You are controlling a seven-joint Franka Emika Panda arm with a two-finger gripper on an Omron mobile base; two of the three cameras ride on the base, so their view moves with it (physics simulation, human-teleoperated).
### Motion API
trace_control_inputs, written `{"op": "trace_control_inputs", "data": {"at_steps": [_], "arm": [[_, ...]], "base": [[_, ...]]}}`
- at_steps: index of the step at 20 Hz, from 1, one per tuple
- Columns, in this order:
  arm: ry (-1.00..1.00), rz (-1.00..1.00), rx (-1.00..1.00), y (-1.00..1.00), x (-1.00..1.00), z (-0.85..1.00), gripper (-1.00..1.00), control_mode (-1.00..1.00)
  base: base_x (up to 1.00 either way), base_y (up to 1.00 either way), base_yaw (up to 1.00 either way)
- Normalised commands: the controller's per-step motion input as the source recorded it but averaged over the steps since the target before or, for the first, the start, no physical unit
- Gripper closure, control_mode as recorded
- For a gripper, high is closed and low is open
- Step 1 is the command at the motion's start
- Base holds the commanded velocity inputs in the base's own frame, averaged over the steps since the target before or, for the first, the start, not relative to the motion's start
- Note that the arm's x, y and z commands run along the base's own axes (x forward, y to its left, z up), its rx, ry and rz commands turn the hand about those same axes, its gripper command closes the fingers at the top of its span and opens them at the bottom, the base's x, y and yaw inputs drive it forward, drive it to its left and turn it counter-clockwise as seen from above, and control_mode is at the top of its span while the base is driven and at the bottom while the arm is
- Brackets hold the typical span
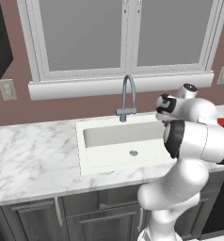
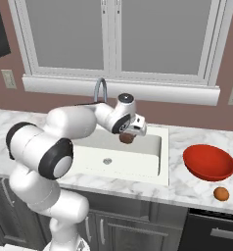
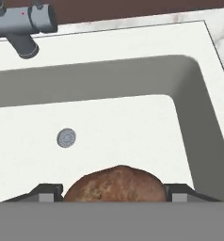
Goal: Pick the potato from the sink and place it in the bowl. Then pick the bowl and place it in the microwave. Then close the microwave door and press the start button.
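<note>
Oval reddish-brown potato (image 3: 115, 183): long axis spans fingertips | end effector (image 2: 129, 136) grips it above white sink (image 2: 152, 169) | glossy red bowl (image 2: 209, 162) on table beside.

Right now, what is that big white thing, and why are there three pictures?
That is a robot arm in a pretend kitchen. Two pictures come from cameras behind it, one on each side. The third comes from a camera on its hand, looking down into the white sink. Its gripper holds a brown potato above the sink. On the marble counter sit a red bowl and a small orange-brown ball.
</note>
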Motion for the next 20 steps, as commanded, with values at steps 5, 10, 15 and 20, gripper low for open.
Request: {"op": "trace_control_inputs", "data": {"at_steps": [5,10,15,20], "arm": [[-0.06,-0.02,-0.21,-0.85,-0.28,0.52,1.00,-1.00],[0.00,-0.04,-0.20,-0.79,-0.20,0.35,1.00,-1.00],[0.07,-0.10,-0.09,-0.76,-0.20,0.32,1.00,-1.00],[0.11,-0.06,0.00,-0.70,-0.09,0.06,1.00,-1.00]], "base": [[0.00,0.00,0.00],[0.00,0.00,0.00],[0.00,0.00,0.00],[0.00,0.00,0.00]]}}
